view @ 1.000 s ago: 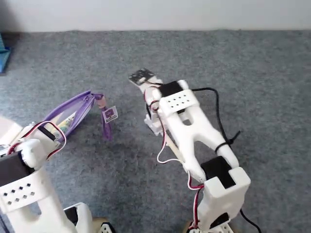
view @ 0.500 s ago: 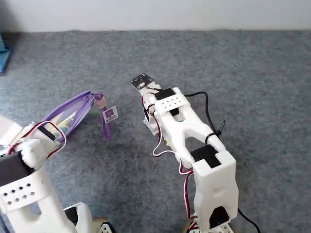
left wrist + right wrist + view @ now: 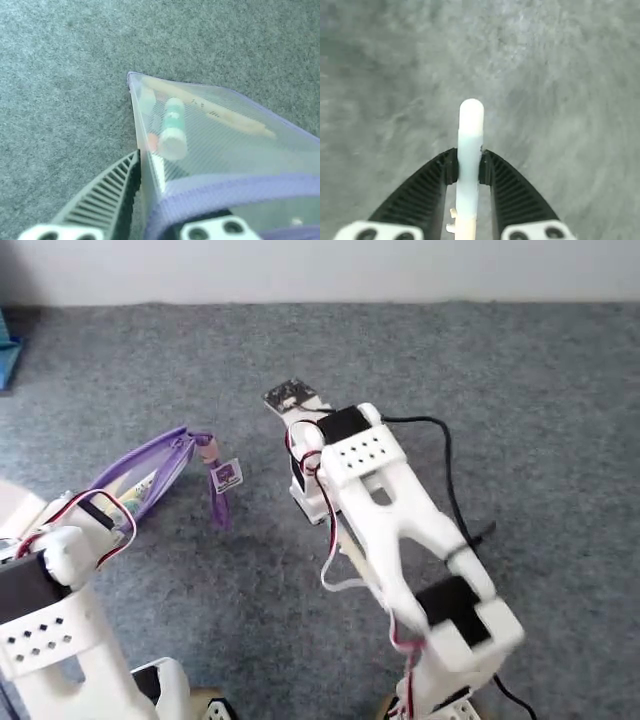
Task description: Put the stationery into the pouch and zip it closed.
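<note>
Two grips, left pincer clamped on pouch edge, right pincer pinching white pen, open carpet around both.

Pouch — clear w/ purple trim, stood on edge, white-green tube & wooden stick inside. White pen — pinched in right gripper.

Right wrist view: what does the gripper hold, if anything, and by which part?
The right gripper is shut on a white pen-like stick, clamped on its shaft a little below the rounded tip, which sticks out past the jaws.
</note>
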Robot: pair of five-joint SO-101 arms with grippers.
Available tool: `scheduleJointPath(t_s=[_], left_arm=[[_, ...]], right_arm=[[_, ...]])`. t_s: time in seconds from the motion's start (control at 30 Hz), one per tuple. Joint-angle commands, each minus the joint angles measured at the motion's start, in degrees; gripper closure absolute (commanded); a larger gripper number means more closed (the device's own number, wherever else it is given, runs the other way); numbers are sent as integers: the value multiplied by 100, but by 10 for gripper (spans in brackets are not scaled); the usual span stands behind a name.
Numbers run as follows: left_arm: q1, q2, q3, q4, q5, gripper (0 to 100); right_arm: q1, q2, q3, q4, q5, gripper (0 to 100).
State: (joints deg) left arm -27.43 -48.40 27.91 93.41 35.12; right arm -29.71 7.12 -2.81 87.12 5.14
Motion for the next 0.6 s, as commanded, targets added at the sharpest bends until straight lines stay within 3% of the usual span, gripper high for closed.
scheduleJointPath(t_s=[0.0, 0.1, 0.23, 0.57], left_arm=[[-9, -26, -22, -105, 62, 988], [-9, -26, -22, -114, 62, 988], [-9, -26, -22, -114, 62, 988], [0, -26, -22, -114, 62, 988]], right_arm=[[-242, -1420, -237, 215, -422, 991], [-690, -2545, -237, -215, -668, 991], [-1235, -3670, -202, -1604, -1248, 991], [-2343, -3952, -202, -4743, -1354, 991]])
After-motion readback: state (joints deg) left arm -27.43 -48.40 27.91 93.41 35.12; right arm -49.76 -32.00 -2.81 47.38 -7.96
